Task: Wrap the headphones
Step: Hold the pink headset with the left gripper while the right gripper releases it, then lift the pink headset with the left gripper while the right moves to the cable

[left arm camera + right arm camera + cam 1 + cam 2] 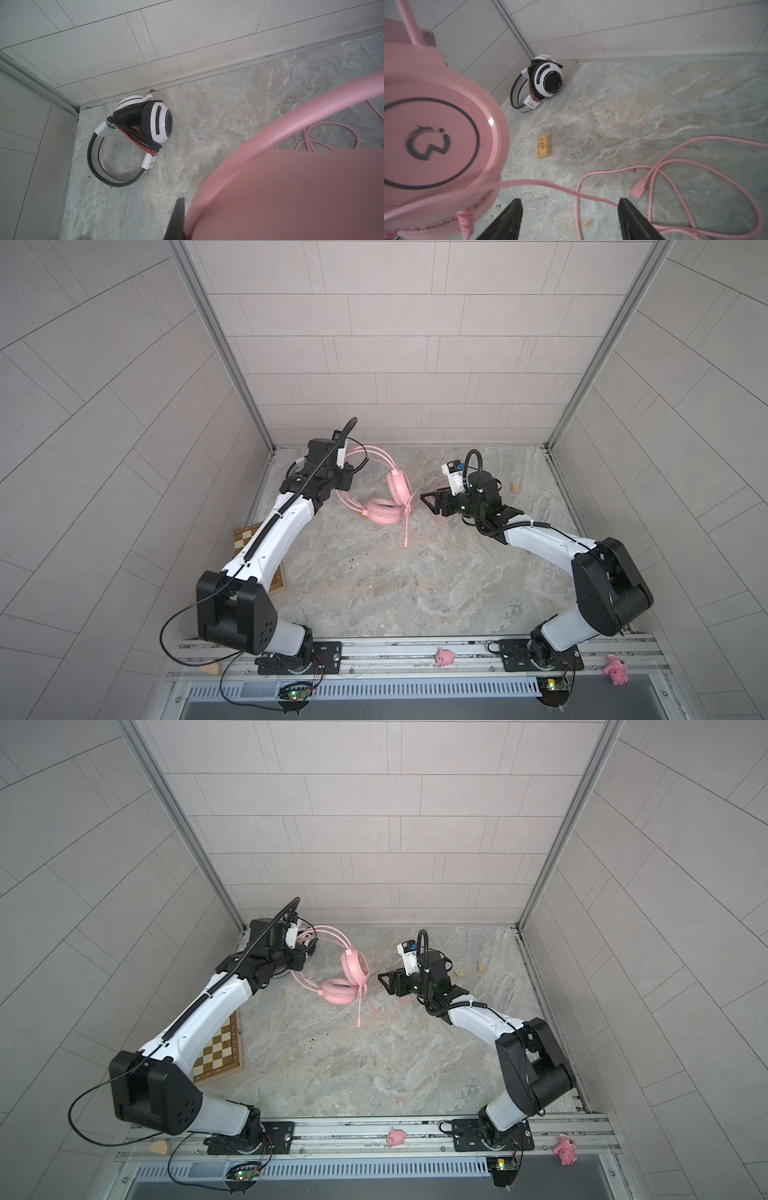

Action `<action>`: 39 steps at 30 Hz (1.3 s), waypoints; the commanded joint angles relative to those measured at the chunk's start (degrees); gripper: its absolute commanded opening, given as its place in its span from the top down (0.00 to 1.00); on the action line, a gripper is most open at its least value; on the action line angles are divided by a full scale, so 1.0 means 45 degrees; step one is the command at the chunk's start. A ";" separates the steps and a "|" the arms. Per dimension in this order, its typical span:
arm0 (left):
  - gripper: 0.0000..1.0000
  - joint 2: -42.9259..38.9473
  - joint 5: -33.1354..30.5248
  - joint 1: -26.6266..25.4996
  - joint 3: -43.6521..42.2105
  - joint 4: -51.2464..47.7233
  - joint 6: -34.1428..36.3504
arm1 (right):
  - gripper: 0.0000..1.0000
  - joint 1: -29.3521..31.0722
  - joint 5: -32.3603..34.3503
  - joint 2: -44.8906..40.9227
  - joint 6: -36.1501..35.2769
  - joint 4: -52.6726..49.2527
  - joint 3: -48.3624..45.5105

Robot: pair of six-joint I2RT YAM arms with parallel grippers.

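The pink headphones (382, 511) are held up above the back middle of the table, one ear cup (397, 487) tilted up. Their headband arcs left to my left gripper (351, 472), which is shut on it. In the left wrist view the pink band (291, 116) fills the lower right beside one black finger (177, 216). My right gripper (428, 502) is open just right of the cups. The loose pink cable (550, 186) crosses the gap between its fingers (508, 218) and coils on the table (419, 526). White headphones (158, 122), cable wound round them, lie in the back left corner (548, 83).
A chessboard (220, 1052) lies under the left arm at the table's left edge. A small wooden block (543, 146) and wooden pieces (459, 972) sit on the table. Pink pig toys (444, 657) rest on the front rail. Tiled walls enclose three sides.
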 commanded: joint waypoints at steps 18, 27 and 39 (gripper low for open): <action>1.00 -0.0091 0.1675 0.0006 0.0051 0.0596 -0.0385 | 0.80 0.0065 -0.1202 0.2672 -0.0018 0.1491 0.0297; 1.00 0.0387 0.1427 -0.0302 0.0271 0.0178 -0.0262 | 1.00 0.0136 0.0112 0.0031 -0.0571 0.1527 -0.1047; 1.00 0.1404 0.1346 -0.2505 0.0926 -0.1243 0.1600 | 1.00 0.0489 0.1802 -0.3072 -0.1693 -0.0041 -0.1400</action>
